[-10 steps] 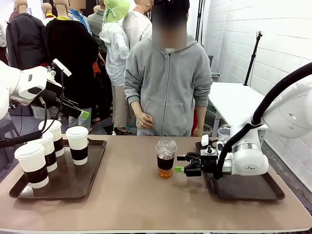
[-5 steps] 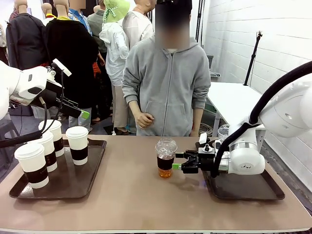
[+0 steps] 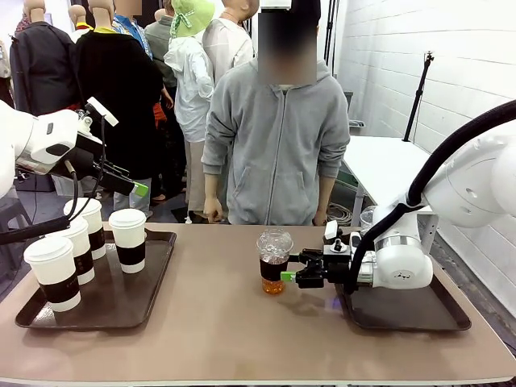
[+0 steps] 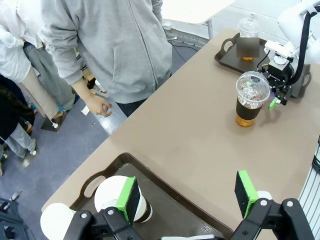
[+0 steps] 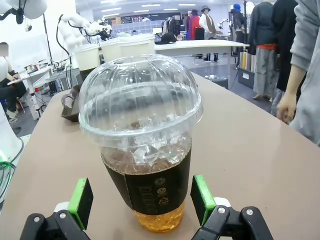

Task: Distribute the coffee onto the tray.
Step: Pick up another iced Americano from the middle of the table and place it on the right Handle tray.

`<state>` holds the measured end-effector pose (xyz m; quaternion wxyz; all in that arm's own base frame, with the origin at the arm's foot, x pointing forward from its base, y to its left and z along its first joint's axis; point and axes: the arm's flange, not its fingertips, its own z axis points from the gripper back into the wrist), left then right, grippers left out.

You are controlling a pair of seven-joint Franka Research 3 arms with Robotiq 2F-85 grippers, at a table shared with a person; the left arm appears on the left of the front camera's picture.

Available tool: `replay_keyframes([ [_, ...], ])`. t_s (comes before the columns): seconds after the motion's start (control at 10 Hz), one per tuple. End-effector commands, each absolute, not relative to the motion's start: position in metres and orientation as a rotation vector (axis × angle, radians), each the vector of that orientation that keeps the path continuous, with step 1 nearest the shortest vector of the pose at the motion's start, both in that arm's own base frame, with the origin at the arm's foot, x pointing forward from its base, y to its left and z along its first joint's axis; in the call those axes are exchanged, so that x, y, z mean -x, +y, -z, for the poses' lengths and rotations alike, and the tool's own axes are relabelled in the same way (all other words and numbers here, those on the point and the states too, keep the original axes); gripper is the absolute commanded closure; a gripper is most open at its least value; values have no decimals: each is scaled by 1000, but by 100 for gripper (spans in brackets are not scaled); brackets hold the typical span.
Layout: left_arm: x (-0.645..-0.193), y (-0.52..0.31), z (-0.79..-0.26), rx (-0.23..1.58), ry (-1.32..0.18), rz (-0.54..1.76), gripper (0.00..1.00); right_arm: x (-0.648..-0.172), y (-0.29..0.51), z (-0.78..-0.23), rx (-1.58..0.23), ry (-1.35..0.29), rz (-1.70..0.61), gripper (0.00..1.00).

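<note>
Standing mid-frame, one iced cup sat between the right gripper's wide pads — ungripped; four paper cups crowded the left tray; the left gripper gaped empty.

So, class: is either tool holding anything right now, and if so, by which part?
Nothing is held. The right tool is open, its pads either side of the iced coffee cup's dark sleeve without closing. The left tool hangs open above the left tray.

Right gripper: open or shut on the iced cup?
Open. The right gripper has its green pads either side of the dome-lidded cup, gaps visible.
</note>
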<state>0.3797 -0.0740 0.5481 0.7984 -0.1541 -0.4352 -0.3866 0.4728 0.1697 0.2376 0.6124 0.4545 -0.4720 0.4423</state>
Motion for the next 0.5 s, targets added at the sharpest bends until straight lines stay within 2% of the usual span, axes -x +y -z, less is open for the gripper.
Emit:
replay_keyframes([
  [0.0,-381,-73,-546,339,-932,828,0,-478,182,-232,-1038,-1144,-1003,0],
  [0.4,-381,-73,-546,339,-932,828,0,-479,195,-229,-1065,-1124,-1022,0],
])
